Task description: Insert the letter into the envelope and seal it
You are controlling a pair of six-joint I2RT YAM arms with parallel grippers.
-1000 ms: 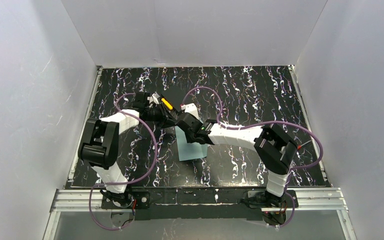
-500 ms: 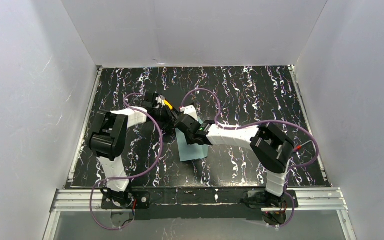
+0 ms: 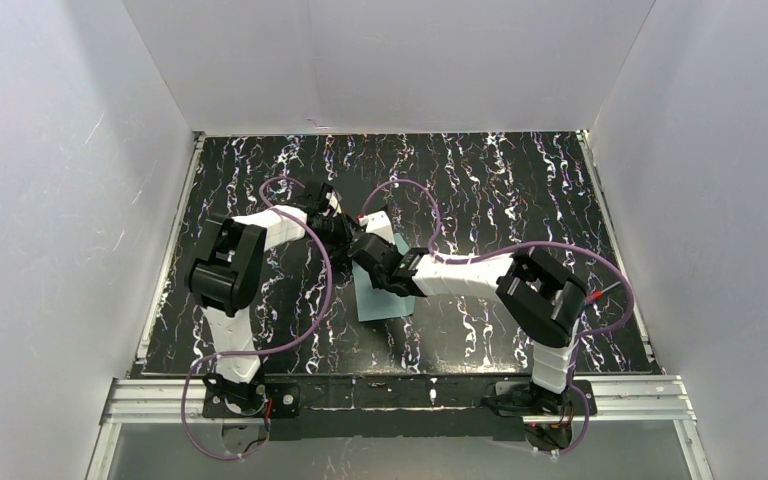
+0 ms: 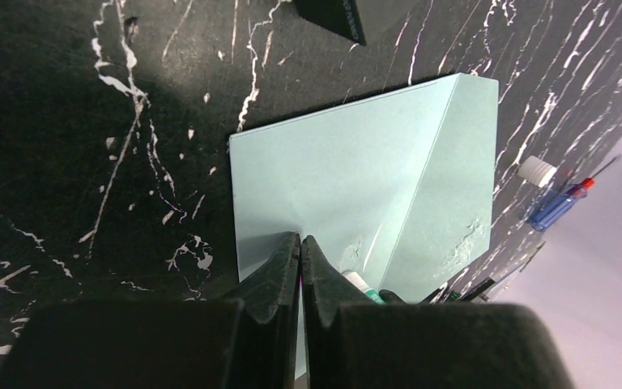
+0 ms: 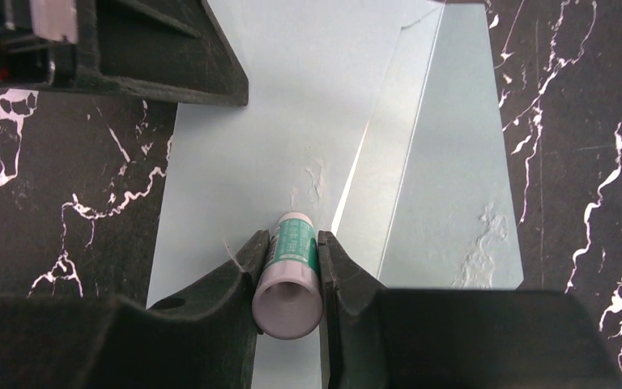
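Note:
The pale teal envelope (image 3: 382,298) lies on the black marbled table, partly under both wrists. In the left wrist view the envelope (image 4: 356,162) shows its creases running to the right of my left gripper (image 4: 300,237), which is shut with its tips over the envelope's body, away from the flap. My right gripper (image 5: 289,243) is shut on a green-and-white glue stick (image 5: 291,259), whose far end rests on the envelope (image 5: 291,121). The stick's end (image 4: 360,282) shows just right of the left fingers. The letter is out of view.
A black pad's corner (image 4: 332,12) lies beyond the envelope. A small white cap (image 4: 536,171) and a blue pen-like object (image 4: 559,207) sit near the white wall. Purple cables (image 3: 430,215) loop over both arms. White walls enclose the table on three sides.
The left arm has swung right toward the envelope and its jaws have closed. The right arm with the glue stick has barely moved.

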